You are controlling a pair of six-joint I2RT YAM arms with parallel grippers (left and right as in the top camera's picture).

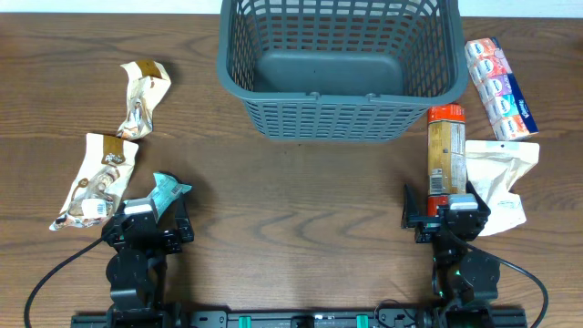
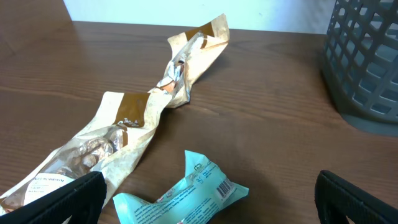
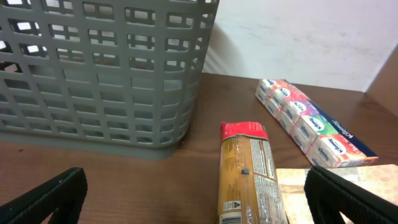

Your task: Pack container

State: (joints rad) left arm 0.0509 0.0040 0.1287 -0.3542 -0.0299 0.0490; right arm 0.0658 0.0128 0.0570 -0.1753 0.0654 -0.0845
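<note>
The dark grey slotted container stands at the back middle of the table, empty; it also shows in the right wrist view and the left wrist view. My left gripper is open at the front left, with a teal snack pack lying on the table below and beyond its fingers. My right gripper is open at the front right, over the near end of a tall orange pack with a red top, seen in the right wrist view.
Two beige crumpled bags lie at the left, seen in the left wrist view. A colourful multipack strip and a cream pouch lie at the right.
</note>
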